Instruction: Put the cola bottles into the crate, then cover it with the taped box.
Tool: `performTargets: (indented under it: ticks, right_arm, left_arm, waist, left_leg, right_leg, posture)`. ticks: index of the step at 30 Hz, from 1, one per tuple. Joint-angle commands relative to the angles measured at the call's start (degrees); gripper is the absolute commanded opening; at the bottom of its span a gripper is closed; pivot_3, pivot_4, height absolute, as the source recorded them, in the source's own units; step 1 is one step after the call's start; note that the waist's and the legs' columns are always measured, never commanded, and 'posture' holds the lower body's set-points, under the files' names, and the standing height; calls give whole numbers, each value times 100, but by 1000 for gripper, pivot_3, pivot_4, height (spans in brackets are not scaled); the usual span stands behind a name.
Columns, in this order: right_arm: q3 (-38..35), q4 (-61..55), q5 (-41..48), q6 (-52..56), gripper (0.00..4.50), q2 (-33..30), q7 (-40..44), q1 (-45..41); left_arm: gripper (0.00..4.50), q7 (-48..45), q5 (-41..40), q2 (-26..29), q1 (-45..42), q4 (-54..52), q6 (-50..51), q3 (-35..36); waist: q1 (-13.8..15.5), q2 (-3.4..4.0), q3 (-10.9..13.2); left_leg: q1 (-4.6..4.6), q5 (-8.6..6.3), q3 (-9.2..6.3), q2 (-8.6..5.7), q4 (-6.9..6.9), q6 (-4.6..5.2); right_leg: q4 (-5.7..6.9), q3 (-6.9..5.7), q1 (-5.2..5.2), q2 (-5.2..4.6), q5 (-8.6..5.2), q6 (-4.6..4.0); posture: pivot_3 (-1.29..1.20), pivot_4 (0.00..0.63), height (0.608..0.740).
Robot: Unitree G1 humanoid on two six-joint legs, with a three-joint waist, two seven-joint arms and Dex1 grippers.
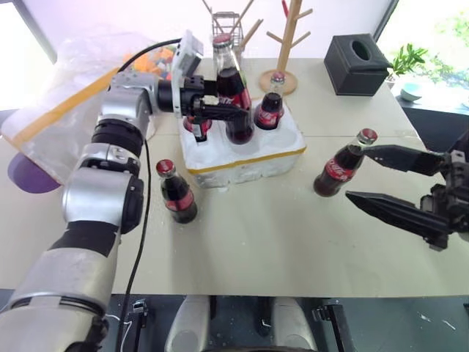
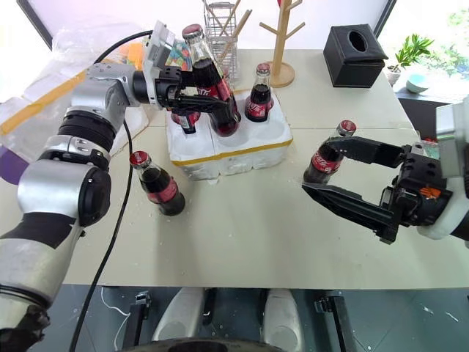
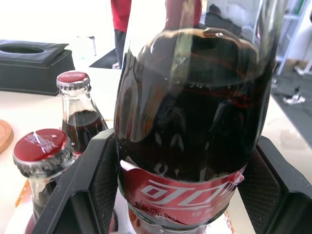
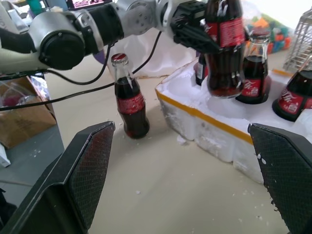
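we see the left gripper [image 1: 223, 111] clamped on a cola bottle [image 1: 233, 99] just above the crate [image 1: 245, 158] at 12 o'clock — the right gripper [image 2: 350, 180] gapes wide, empty, beside a bottle [image 2: 326, 158] at 3 o'clock.

seated bottles [image 1: 270, 110] fill only part of the crate [image 1: 242, 158]; front tabletop [image 1: 293, 242] lies open.

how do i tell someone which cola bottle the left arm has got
Find the white crate with yellow tape mid-table. Above it, the left tool clamps one cola bottle. It is the one lifted, base clear of the wells, taller than the bottles seated beside it.
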Motion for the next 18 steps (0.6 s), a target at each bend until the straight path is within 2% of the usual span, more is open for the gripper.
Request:
performTargets:
  ticks: [1, 8, 18]
  right_arm:
    - [27, 82, -11, -216, 4500, 4, -41, -113]
    - [188, 114, -155, -295, 4500, 42, 42, -140]
    - [186, 27, -216, -331, 4500, 63, 280, -64]
  left_arm:
    - [2732, -170, -66, 64, -17, -520, -85, 124]
    - [2732, -331, -142, 283, 19, -988, 408, 219]
    - [2732, 445, 16, -139, 287, -1028, 120, 217]
  waist:
    - [0, -1, 1]
    - [-1, -1, 1]
    - [7, -1, 1]
  left_leg:
    - [-1, 0, 0, 0, 3, 0]
    - [-4, 0, 1, 1, 13, 0]
    - [-3, 0, 2, -3, 24, 0]
  right_leg:
    - [0, 1, 1, 0, 4, 1]
    - [-1, 5, 3, 1, 10, 6]
    - [-2, 12, 11, 0, 17, 16]
  posture:
    - [0, 150, 740]
    - [0, 150, 740]
    - [0, 150, 740]
